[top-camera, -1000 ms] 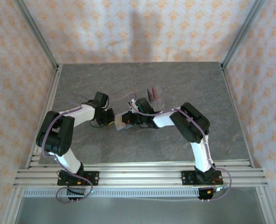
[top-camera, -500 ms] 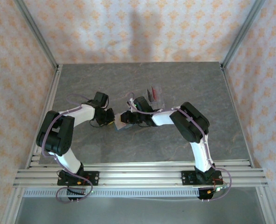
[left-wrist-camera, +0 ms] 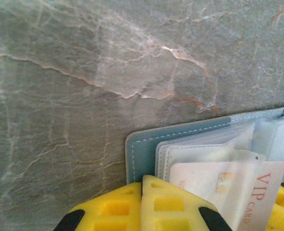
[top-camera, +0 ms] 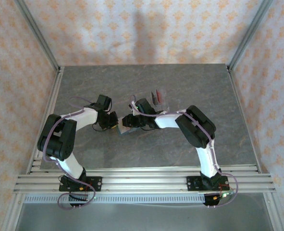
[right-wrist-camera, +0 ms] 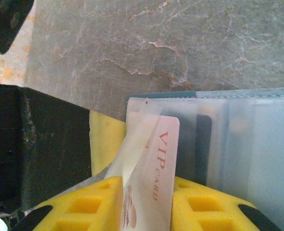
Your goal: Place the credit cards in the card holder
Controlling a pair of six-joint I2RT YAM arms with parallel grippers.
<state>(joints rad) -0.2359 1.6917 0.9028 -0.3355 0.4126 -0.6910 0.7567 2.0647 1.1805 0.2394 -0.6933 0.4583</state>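
Right wrist | right end effector (right-wrist-camera: 144,187) parted | credit card (right-wrist-camera: 158,144) between (VIP-marked)

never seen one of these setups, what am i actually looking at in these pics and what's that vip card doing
These are two robot arms, the left arm and the right arm, bolted at the near edge of a grey table. One picture looks down from above and behind them; the other two come from a camera on each wrist, so the yellow fingers there are the arm's own. On the table lies an open teal card holder with clear sleeves; farther back stands a clear rack. The left tool is shut at the holder's edge. The right tool is open around a pale VIP card lying at the sleeves.
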